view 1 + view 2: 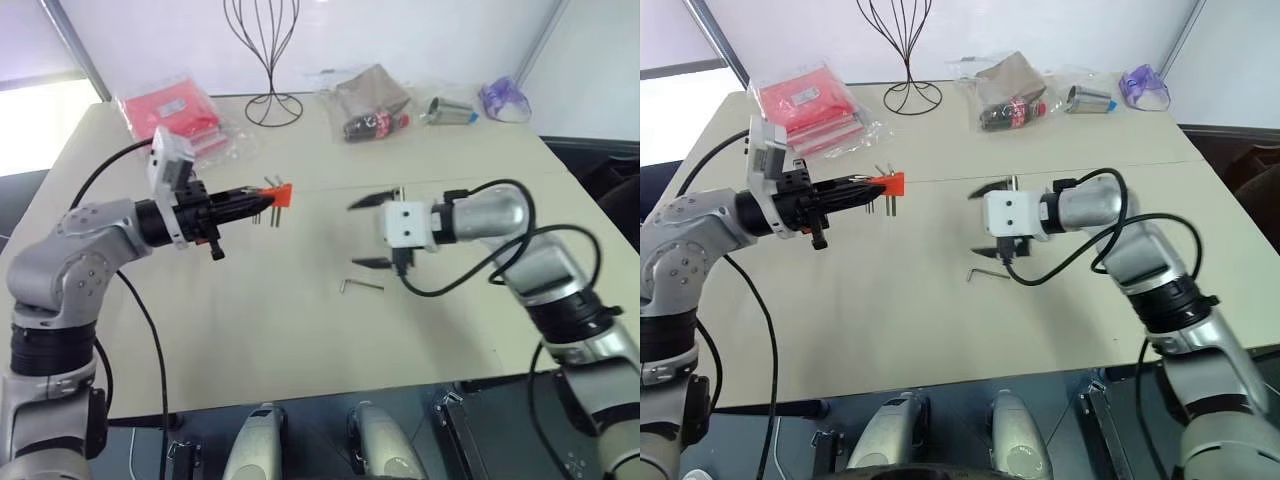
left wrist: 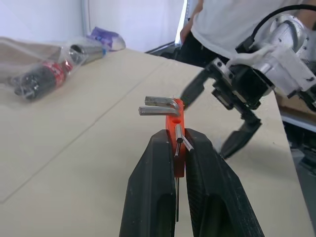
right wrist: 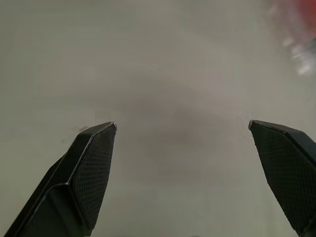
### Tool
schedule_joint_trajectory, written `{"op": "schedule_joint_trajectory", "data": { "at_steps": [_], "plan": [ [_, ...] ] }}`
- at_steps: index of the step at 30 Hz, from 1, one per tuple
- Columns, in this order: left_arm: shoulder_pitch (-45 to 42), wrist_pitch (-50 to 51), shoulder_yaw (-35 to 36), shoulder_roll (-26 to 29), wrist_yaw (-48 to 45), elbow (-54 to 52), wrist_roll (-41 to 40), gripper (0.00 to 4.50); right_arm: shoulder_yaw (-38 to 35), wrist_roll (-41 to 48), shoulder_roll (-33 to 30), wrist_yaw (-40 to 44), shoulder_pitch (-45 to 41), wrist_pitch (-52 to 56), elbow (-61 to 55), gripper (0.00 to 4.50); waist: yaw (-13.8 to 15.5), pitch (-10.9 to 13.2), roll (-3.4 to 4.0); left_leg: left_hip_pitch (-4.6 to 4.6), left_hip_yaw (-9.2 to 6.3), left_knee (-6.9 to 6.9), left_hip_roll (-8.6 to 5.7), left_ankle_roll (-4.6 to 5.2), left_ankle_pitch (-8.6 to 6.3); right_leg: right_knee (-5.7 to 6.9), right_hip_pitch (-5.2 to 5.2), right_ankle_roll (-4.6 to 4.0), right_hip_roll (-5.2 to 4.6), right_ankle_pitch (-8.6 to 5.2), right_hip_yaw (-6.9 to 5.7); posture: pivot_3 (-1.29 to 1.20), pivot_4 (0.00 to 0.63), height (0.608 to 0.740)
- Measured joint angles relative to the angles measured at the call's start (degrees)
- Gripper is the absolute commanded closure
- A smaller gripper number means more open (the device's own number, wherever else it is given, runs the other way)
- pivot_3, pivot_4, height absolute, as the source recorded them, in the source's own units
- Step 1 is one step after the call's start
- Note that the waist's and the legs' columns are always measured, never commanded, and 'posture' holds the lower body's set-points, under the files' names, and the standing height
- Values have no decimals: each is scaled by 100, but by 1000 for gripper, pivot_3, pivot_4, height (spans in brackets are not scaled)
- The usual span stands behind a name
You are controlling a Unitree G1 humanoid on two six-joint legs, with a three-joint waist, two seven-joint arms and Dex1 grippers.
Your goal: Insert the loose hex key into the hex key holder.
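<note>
L gripper [image 1: 262, 201], centre-left of the head view, is clamped tight on the hex key holder [image 1: 281, 194], holding it up off the table [image 1: 300, 330] w/ the orange-red block poking out past the fingertips. Wrist view: both black fingers [image 2: 150, 197] pinch the block's sides; two bent keys sit in it at the top, a couple of short ones lower between the pads.

R gripper [image 1: 372, 232], mid-frame, has its fingers spread wide w/ nothing between them; one finger up, one down, tips aimed toward frame left. The loose hex key [image 1: 360, 286] lies flat on the table just below the lower finger, not touching as far as I can tell, short bend at its left end.

Judgement: key not yet picked up, so the grasp comes first, then the insert.

Risks:
- key is thin and flat on the top; fingers closing at this tilt could skate over it or flick it away
- gripping near the bend or off-axis leaves the long leg skewed, so it won't line up w/ a slot
- holder is held by a narrow pinch; pushing the key in could twist or slip the block
- slots small and partly hidden by L fingers, easy to jam against a seated key
</note>
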Motion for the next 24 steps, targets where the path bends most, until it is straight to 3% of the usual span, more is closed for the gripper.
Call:
{"op": "schedule_joint_trajectory", "data": {
  "at_steps": [10, 16, 24],
  "plan": [
    [220, -16, 4, -139, 337, -318, 23, 4500, 688, -269, 290, 303, -138, 1539, -56, 43, -34, 1, -2, -1, 2, 0, 1, 0, 0, 1, -4, 1, 3, 0, 1, 0, 150, 740],
    [232, 10, 9, -124, 395, -365, -17, 4500, 810, -471, 839, -43, -277, 1784, 462, 43, -11, 1, -3, -1, 1, 0, -3, 0, 0, 0, -3, 1, 1, 0, 0, 0, 150, 740],
    [246, 28, 14, -48, 504, -450, -86, 4500, 996, -873, 956, -243, -287, 1491, 869, 43, -11, 1, -3, -2, 1, 0, -3, 0, 0, -1, -3, 1, 1, 0, 0, 0, 150, 740]
  ]
}}
